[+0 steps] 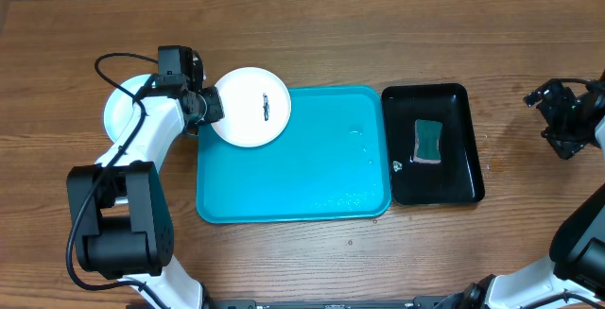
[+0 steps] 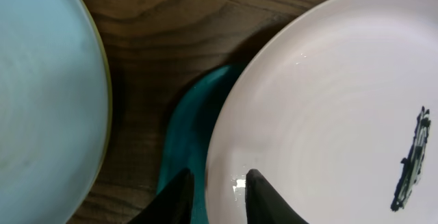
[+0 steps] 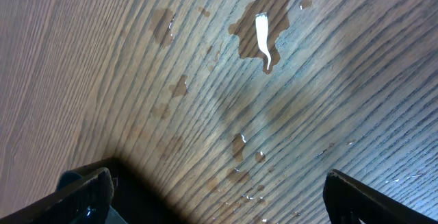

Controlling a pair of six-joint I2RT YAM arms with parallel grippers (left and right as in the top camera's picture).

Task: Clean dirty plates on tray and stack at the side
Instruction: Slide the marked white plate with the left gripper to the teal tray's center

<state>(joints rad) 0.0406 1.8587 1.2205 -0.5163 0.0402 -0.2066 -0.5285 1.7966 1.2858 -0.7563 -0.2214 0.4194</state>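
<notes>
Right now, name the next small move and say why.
Probably send the right gripper, jaws wide and empty, to the green sponge in the black tray: the white plate, its rim between the left gripper's jaws, shows a dark smear.

The large tray (image 1: 293, 158) lies mid-table, with the small tray (image 1: 463, 172) just beside it on the right and a sponge (image 1: 428, 142) in that. At the large tray's far left corner one plate (image 1: 250, 111) overhangs; a second plate (image 1: 118, 111), perhaps stacked on another, sits on the table (image 1: 331, 262) further left.
</notes>
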